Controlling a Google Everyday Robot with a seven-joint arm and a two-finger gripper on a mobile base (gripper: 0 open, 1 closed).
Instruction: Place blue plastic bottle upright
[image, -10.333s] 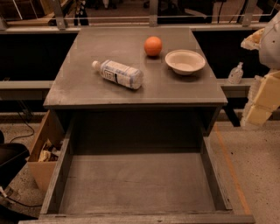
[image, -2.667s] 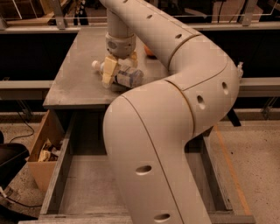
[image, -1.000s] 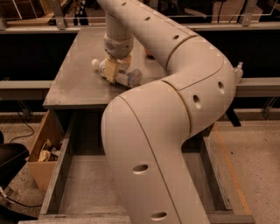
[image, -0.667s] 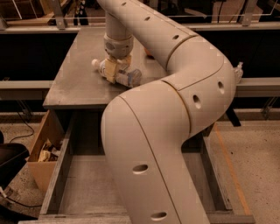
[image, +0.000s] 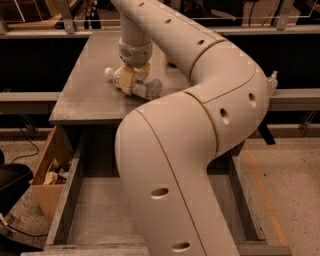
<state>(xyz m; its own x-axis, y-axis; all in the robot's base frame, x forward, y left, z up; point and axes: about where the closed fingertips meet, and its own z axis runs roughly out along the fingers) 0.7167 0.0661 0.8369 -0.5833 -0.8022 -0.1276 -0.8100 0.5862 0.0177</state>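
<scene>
On the table, jaws: closed across the bottle's middle, one finger (image: 126, 81) on its near side, the other behind it.
Gripper (image: 131, 80): pointing straight down, at the middle of the table (image: 85, 100).
Arm (image: 200, 55): wrist upright above the gripper; the upper link comes in from 12 o'clock, elbows out toward 3 o'clock, then the thick lower link drops to 6 o'clock, filling the foreground.
Bottle (image: 148, 88): lying on its side on the tabletop, long axis from 10 to 4 o'clock; white cap (image: 108, 73) at 10 o'clock, base at 4 o'clock.
Drawer (image: 95, 220): pulled open below the table, at 6 o'clock.
Box (image: 47, 172): on the floor at 8 o'clock, beside the drawer.
</scene>
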